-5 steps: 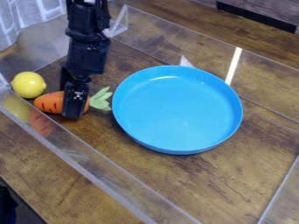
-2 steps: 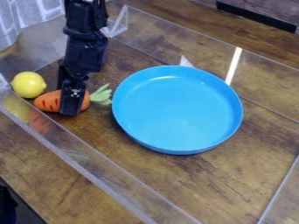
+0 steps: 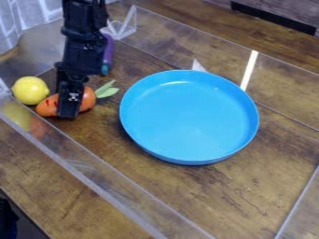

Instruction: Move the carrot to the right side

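- Starting from the near edge of the bench (image 3: 137,210), the wood has a clear plastic wall running diagonally across it.
- Sitting further in, toward the middle and right, is the blue plate (image 3: 189,116), with nothing on it.
- Left of the plate, close to the bench's left edge, lies the carrot (image 3: 50,106); its orange body points left toward the lemon (image 3: 30,90) and its green leaves (image 3: 104,91) point right toward the plate. So its long axis runs roughly left to right along the bench.
- The pincer (image 3: 71,101) has its tip down over the middle of the carrot, straddling it across that long axis; the arm (image 3: 85,42) rises behind it toward the far left corner.
- The jaws look partly drawn in around the carrot's body, but the dark fingers cover the contact, so I cannot tell whether they already grasp it or only bracket it.
- The lemon is just beside the carrot's tip, possibly touching.
- My reading is that the coming move turns on a firm squeeze across the carrot, then a lift high enough to clear the plate's rim, since the plate lies between the carrot and the right side.
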Available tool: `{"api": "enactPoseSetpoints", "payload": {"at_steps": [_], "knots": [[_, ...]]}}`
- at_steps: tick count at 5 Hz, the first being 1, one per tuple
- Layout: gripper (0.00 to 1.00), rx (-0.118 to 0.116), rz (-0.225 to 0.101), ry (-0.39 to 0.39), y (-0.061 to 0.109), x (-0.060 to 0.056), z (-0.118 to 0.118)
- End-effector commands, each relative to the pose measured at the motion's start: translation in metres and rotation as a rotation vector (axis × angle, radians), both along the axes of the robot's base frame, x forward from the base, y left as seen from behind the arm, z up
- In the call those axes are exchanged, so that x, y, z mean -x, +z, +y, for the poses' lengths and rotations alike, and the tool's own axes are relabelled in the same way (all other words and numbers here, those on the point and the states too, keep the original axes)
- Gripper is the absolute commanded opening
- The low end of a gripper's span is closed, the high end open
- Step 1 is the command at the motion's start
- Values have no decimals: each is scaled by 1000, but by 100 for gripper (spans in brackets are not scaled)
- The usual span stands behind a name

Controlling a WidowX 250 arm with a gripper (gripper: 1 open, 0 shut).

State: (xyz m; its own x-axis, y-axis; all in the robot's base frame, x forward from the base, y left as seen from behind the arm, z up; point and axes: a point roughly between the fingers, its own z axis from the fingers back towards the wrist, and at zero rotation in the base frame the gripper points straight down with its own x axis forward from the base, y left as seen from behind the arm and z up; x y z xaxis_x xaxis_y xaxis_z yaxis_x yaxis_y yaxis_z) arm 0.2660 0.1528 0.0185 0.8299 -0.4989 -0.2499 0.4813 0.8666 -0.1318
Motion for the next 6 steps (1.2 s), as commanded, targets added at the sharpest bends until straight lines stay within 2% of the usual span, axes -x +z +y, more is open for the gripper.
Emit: {"api": "enactPoseSetpoints", "payload": {"at_steps": [1,6], "knots": [[100,7,8,32,-3,7,10],[100,10,2,93,-2,8,17]]}}
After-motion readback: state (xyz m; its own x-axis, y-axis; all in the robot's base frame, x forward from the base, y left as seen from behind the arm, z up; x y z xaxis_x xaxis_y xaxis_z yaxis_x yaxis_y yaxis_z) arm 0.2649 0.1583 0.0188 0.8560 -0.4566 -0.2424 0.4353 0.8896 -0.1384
